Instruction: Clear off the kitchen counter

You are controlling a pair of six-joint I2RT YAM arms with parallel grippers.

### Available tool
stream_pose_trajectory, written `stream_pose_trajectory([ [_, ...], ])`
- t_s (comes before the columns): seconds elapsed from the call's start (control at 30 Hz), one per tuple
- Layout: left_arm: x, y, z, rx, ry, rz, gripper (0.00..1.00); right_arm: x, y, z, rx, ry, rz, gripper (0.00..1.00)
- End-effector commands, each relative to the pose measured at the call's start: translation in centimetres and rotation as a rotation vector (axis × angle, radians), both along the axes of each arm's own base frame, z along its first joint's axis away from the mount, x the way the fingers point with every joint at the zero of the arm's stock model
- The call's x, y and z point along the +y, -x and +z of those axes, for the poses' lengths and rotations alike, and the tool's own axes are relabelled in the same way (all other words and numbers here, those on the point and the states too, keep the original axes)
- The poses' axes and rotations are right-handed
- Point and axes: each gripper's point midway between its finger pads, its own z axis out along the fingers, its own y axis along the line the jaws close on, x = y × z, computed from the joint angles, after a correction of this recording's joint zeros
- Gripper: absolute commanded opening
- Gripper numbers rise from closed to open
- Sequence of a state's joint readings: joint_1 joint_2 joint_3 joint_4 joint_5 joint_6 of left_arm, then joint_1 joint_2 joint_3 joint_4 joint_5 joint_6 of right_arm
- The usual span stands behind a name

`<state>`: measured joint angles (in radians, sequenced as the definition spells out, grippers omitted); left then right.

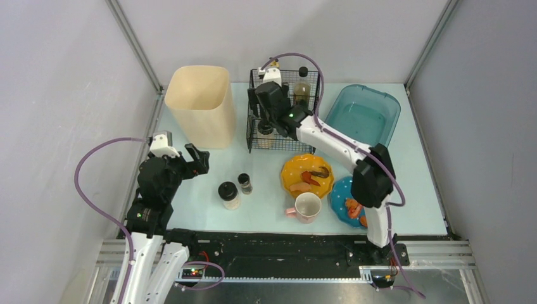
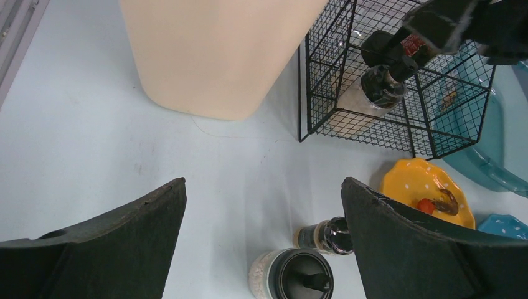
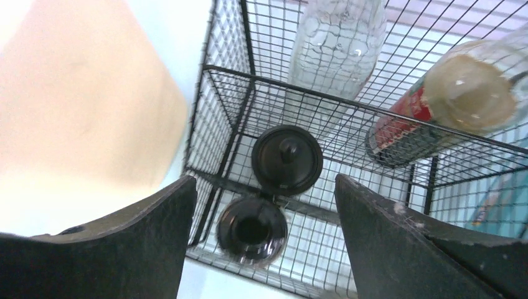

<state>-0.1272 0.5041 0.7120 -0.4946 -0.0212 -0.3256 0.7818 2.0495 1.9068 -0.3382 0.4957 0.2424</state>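
Observation:
The pale mint-blue kitchen counter (image 1: 411,171) carries a white jar with a black lid (image 1: 229,194) and a small dark shaker (image 1: 244,183) near its front left. My left gripper (image 1: 196,160) hovers open just left of them; in the left wrist view they are the jar (image 2: 292,277) and the shaker (image 2: 324,235), low between my spread fingers (image 2: 263,184). My right gripper (image 1: 266,117) hangs open over the black wire basket (image 1: 253,144). Below its jaws a flip-top jar (image 3: 252,230) stands inside the basket, apart from both fingers.
A tall beige bin (image 1: 199,104) stands at the back left and a teal tub (image 1: 364,114) at the back right. A yellow plate (image 1: 292,170), a blue plate (image 1: 339,193) and a mug (image 1: 307,207) sit front right. Bottles (image 3: 339,43) share the basket.

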Motion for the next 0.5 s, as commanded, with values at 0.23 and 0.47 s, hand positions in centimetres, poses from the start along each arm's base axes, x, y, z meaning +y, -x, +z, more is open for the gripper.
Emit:
stream_pose_trajectory([
  [0.23,0.2,-0.4,0.7,-0.024,0.020,0.012,0.98,1.2,10.2,9.0,-0.171,-0.030,0.207,0.87],
  [0.47,0.9,-0.5,0.7,-0.027,0.014,0.050,0.98,3.4,17.6,6.8,-0.037,-0.065,0.517,0.86],
])
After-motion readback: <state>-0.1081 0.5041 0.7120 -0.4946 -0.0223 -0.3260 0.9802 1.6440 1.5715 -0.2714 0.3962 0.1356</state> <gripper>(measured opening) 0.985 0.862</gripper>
